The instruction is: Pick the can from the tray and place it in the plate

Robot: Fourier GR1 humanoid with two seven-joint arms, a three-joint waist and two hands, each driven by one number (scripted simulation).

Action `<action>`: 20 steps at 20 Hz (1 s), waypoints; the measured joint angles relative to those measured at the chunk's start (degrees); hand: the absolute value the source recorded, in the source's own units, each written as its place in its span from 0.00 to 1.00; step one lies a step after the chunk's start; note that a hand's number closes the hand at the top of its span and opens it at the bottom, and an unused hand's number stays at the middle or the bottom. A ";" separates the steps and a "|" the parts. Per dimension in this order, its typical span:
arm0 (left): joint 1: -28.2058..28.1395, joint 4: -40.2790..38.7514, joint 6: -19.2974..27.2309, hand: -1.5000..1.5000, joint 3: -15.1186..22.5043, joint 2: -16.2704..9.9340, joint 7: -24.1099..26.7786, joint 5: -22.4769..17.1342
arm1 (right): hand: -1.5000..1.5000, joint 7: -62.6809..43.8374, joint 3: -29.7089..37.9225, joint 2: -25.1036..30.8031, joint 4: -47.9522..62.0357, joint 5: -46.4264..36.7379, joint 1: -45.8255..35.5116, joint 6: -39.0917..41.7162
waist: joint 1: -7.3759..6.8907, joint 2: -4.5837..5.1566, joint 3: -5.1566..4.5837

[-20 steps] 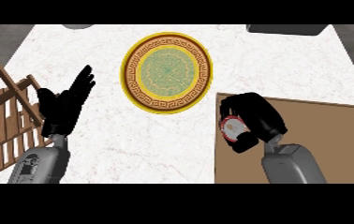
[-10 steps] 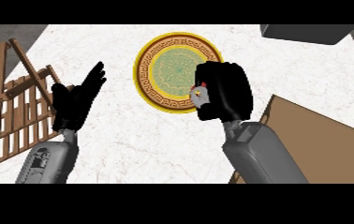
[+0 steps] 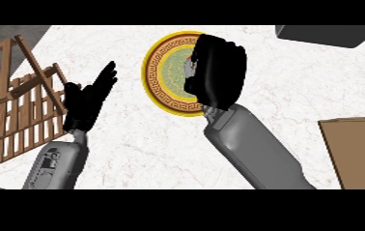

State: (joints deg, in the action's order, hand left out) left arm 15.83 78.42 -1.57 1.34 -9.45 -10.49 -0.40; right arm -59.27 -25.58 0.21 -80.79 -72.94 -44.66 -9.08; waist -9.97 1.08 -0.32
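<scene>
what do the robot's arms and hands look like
Both forearms are smooth grey casings with rounded edges, the left forearm slimmer in view than the right forearm. Each ends in a matte black hand with fingers and a thumb: left hand, right hand. No cables or sleeves show.

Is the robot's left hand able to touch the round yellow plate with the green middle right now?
Probably yes: the open left hand rests beside the round yellow plate, with only bare white marble counter between them.

right hand [image 3: 217, 73] fingers curled, left hand [image 3: 87, 99] open
</scene>
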 measured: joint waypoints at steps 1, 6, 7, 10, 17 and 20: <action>0.11 -0.20 -0.01 0.50 0.05 0.07 0.07 0.05 | 1.00 -1.35 -0.30 0.05 1.11 -0.07 -1.32 -0.95 | 0.04 0.06 0.02; 0.75 -1.00 0.12 0.50 -0.58 -0.21 0.43 0.05 | 1.00 -5.31 -1.32 0.27 7.93 -1.04 -5.97 -4.84 | 0.77 0.26 0.10; 0.87 -1.12 0.23 0.50 -0.73 -0.25 0.52 0.08 | 1.00 -5.95 -1.56 0.31 9.14 -0.97 -6.75 -5.26 | 0.98 0.23 0.11; 0.96 -1.73 0.69 0.50 -1.20 -0.17 0.75 0.12 | 1.00 -6.98 -1.52 0.37 13.25 -0.58 -8.83 -6.90 | 1.85 0.23 0.15; 0.30 -1.29 0.96 0.50 -2.30 -0.66 0.80 -0.26 | 1.00 -6.60 -2.64 0.41 23.46 4.89 -9.06 -10.89 | 3.46 0.07 0.25; 0.32 -1.19 1.18 0.50 -2.60 -0.70 0.81 -0.30 | 0.00 -5.18 -0.85 0.37 25.45 10.37 -8.13 -13.61 | 3.67 0.19 0.32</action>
State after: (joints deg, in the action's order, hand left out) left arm 16.15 77.24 -0.38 -1.25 -10.15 -9.68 -0.69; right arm -64.46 -26.43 0.58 -55.34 -62.58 -52.79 -22.68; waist -6.30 1.27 0.00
